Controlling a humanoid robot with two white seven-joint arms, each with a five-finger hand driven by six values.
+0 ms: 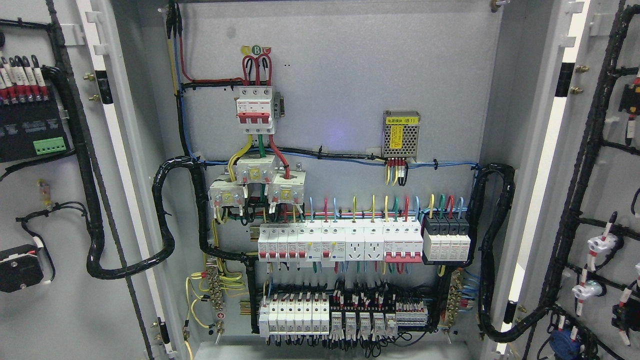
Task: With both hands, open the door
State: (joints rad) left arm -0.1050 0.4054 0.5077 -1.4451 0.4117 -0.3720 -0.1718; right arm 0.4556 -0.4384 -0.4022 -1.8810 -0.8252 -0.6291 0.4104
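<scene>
An electrical cabinet fills the head view with both doors swung wide. The left door (pixel 60 280) shows its grey inner face at the picture's left, the right door (pixel 610 180) at the right. Between them lies the grey back panel (pixel 340 75) with a red-handled main breaker (pixel 255 110), a row of white breakers (pixel 340 242) and a lower row of relays and terminals (pixel 345 312). Neither of my hands nor arms shows anywhere.
Thick black cable looms (pixel 165 215) run from each door into the cabinet, the right one (pixel 492 240) curving down to the floor. A small mesh power supply (pixel 401 134) sits upper right. Black modules and indicator parts are mounted on both door faces.
</scene>
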